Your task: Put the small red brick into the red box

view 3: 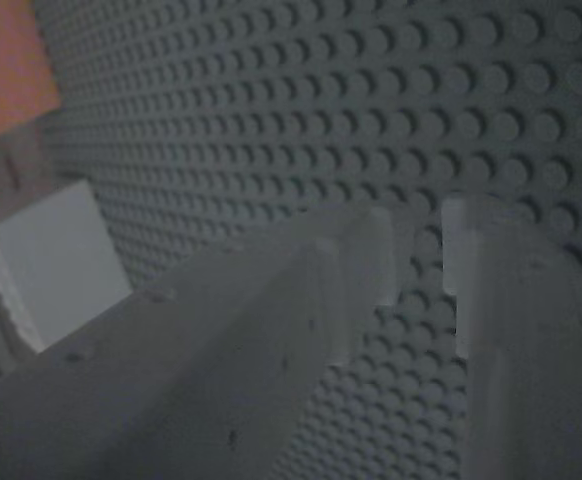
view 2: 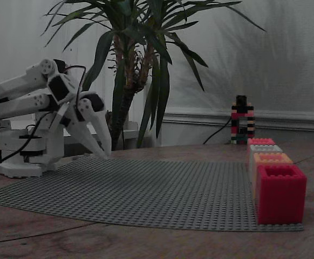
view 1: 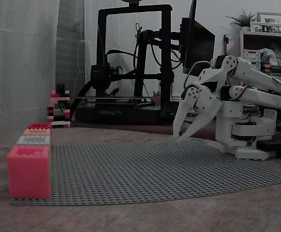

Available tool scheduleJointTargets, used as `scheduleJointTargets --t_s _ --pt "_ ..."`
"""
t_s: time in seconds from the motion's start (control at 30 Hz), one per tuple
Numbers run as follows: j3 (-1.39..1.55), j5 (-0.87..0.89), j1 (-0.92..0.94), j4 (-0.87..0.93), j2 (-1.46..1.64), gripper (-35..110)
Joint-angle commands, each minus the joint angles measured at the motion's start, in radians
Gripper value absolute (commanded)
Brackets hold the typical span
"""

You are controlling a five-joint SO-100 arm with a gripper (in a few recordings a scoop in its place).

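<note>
Where studs spread, gripper (view 3: 416,250) ajar

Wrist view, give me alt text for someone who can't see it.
The white tool hangs close over a grey studded baseplate, its two fingers a narrow gap apart with nothing between them. A pale block and a patch of orange sit at the left edge.
</note>
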Motion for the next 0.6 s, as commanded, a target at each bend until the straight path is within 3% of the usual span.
scheduleJointTargets --t_s 0.0,0.57 --pt "-0.035 0.029 -0.021 0.040 0.002 0" --pt "-0.037 0.028 -0.020 0.043 0.002 0"
